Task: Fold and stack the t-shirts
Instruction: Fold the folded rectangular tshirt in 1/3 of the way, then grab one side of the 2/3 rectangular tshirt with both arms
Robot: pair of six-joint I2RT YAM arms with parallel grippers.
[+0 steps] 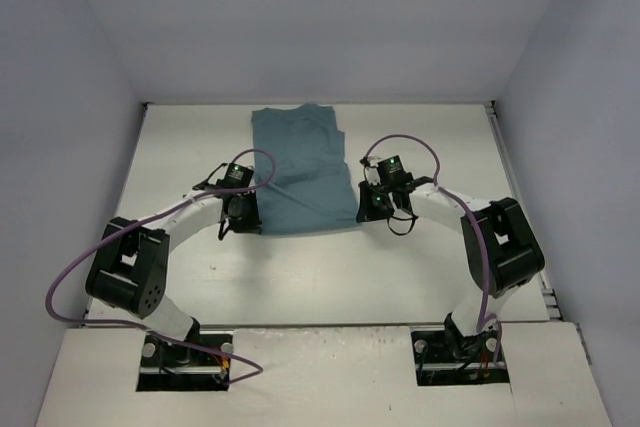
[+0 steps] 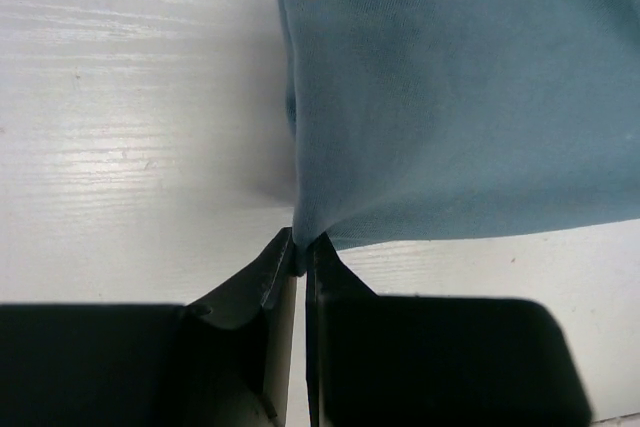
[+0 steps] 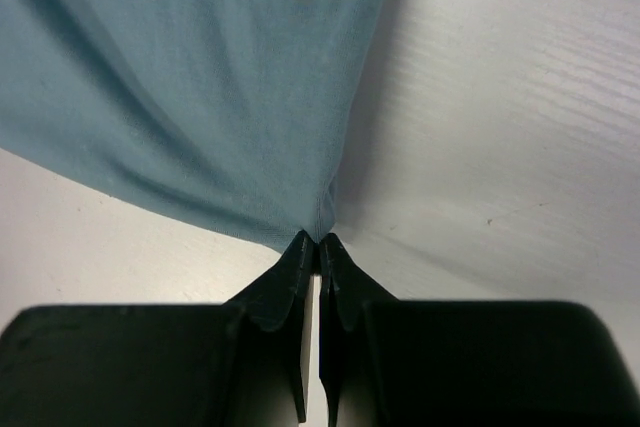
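Left gripper (image 2: pixel 300 259): arm bowed inward, jaws pinching the t-shirt (image 1: pixel 300 172) at its near-left corner.
Right gripper (image 3: pixel 318 245): mirrored, pinching the near-right corner.

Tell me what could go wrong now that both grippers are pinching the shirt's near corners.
The left gripper and right gripper each pinch only the very tip of a near corner of the t-shirt, so the cloth might slip out when lifted.
The t-shirt looks folded into layers; a pinch may hold only some, and the fold could open.
If the arms move unevenly, the near hem may skew.
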